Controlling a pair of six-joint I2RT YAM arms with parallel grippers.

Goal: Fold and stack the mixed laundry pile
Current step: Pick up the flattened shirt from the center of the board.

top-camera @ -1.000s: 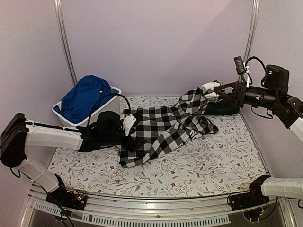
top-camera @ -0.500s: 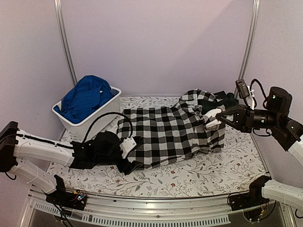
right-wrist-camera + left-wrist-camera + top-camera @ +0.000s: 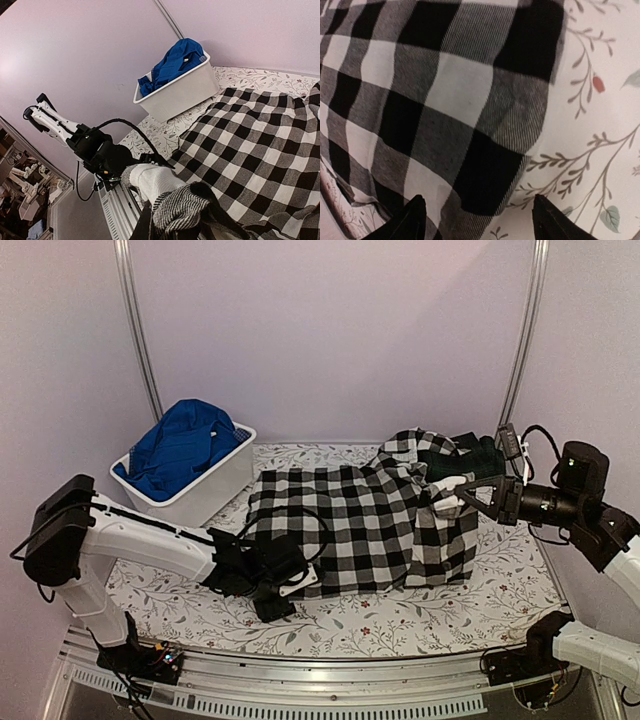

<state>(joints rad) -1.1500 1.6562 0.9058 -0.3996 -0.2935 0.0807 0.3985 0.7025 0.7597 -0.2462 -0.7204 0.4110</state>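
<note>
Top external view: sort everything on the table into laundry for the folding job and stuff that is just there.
Job:
black-and-white checked shirt, pinched by the right gripper
blue garment
dark garment behind the shirt

Just there:
white tub holding the blue garment
floral table cover

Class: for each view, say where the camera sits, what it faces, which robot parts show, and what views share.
Top external: above and behind, looking down on the table; left arm and right arm show.
Left wrist: faces down at the checked shirt's edge; open left gripper's tips show.
Right wrist: looks across the shirt to the white tub and left arm; right gripper pinches cloth.
Shared: the shirt.
</note>
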